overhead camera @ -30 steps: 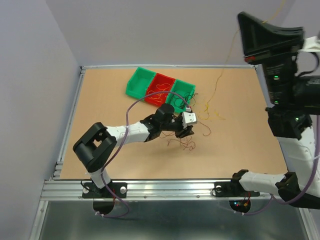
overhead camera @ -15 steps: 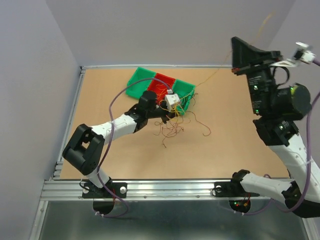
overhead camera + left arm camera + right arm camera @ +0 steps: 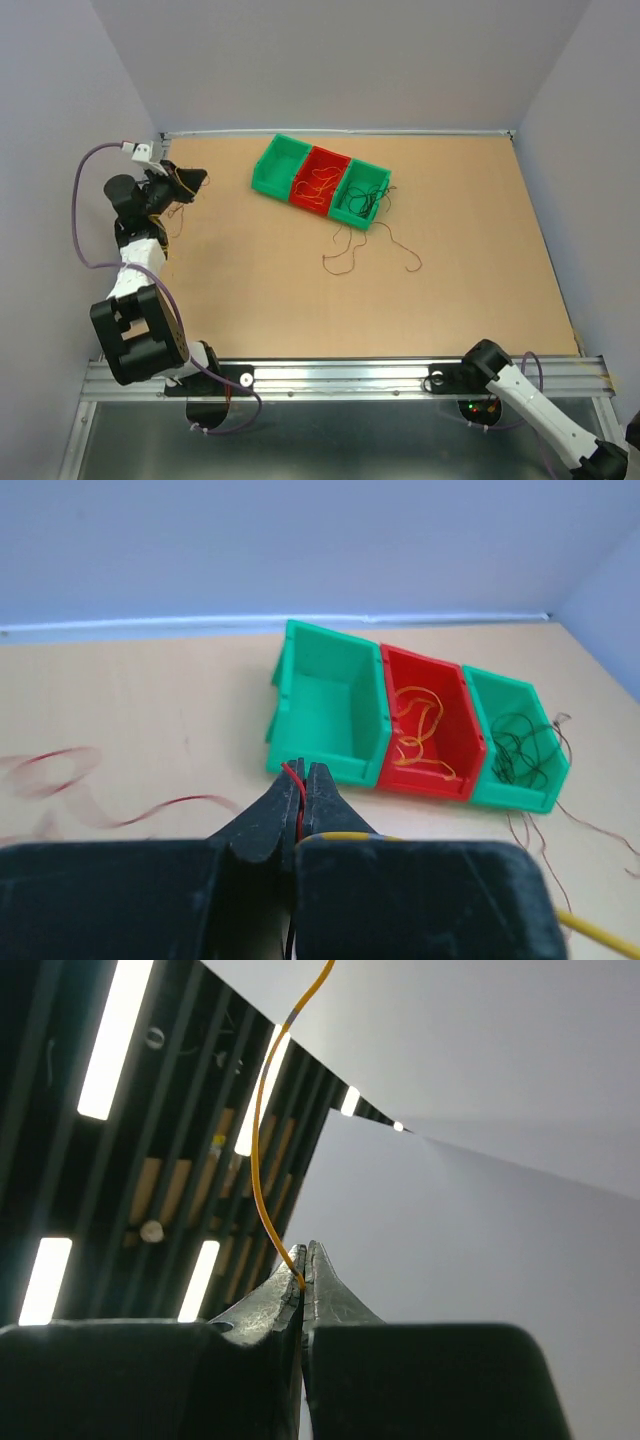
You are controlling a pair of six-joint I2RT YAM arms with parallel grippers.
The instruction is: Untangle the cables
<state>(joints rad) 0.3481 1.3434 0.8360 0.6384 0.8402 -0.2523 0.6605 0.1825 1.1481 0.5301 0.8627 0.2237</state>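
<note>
Where the top view shows the left gripper [image 3: 190,179] at the upper left of the frame, near the table [image 3: 480,220] edge, loose dark cables [image 3: 345,256] lie at centre, just below a row of bins [image 3: 272,172]. In the left wrist view, the left gripper [image 3: 303,772] is pressed together at lower centre, pinching a red strand [image 3: 292,771]; the red bin [image 3: 428,784] holds orange-yellow strands [image 3: 415,725] and the right green bin [image 3: 510,798] holds black strands [image 3: 520,745]. In the right wrist view, the right gripper [image 3: 303,1252] points upward at lower centre, clamped on an orange-yellow strand [image 3: 256,1150].
</note>
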